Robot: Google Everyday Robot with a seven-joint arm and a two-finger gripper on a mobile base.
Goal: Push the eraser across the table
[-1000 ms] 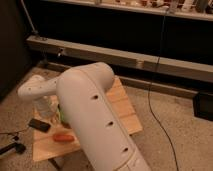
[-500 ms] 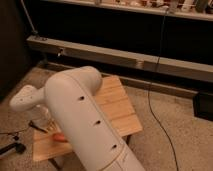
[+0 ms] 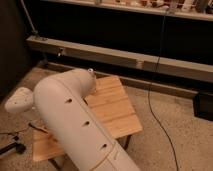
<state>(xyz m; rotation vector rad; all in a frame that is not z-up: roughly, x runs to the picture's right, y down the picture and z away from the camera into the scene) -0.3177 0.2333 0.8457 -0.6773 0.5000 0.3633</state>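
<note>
While the arm (image 3: 75, 125) fills the centre-left of the view, its bend sits further L than a moment earlier and covers more of the desk's L part (L/R = as viewed). Cf. earlier frames: a dark block and an orange item beside it, then in plain sight on the desk's L front part, are now nearly all hidden. Only a thin dark-and-orange sliver (image 3: 39, 127) shows at the arm's L flank. The eraser is prob. part of that sliver, on the desk's L front part; not certain. Long axis of the visible strip runs approx. L–R, dipping slightly toward the R; which end leads cannot be told. Gripper: behind the arm, over the desk's L side, out of direct sight; clenched; whether it touches anything is hidden. Rounded white arm housing (image 3: 19, 99) hangs beyond the desk's L edge, above the speckled floor (image 3: 170, 120). Black cable (image 3: 156, 95) trails down the floor, R of the desk.
</note>
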